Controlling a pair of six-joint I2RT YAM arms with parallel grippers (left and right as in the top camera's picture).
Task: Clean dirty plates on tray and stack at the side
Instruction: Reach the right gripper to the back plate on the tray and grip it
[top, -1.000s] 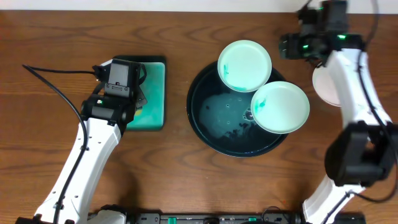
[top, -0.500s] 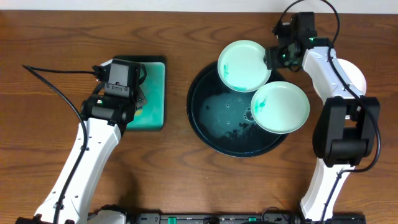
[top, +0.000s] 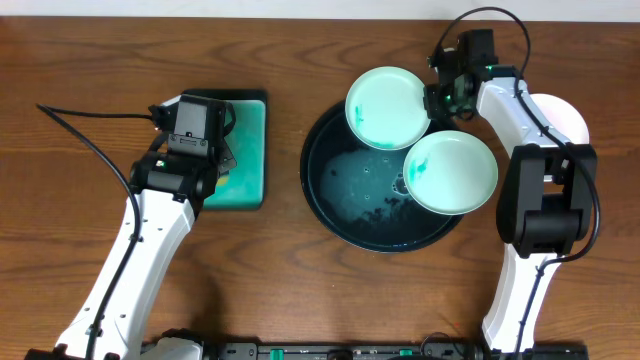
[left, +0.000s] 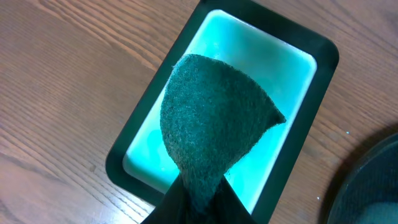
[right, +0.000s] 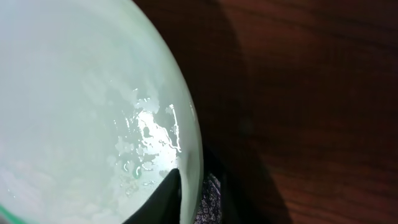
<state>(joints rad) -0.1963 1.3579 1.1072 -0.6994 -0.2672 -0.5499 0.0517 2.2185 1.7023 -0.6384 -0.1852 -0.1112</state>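
Two pale-mint plates with teal smears lie on the black tray: one at its upper edge, one at its right. My right gripper is closing on the upper plate's right rim. In the right wrist view that wet plate fills the left, with one finger on top and the other under the rim at my right gripper. A white plate lies on the table right of the tray, partly behind the right arm. My left gripper is shut on a dark green sponge.
A teal rectangular dish sits on the wooden table left of the tray, and the sponge hangs over this dish in the left wrist view. A black cable runs across the table at the far left.
The right gripper came down to the upper plate's rim and is closing on it. That plate shifted slightly left. The left arm stayed still.
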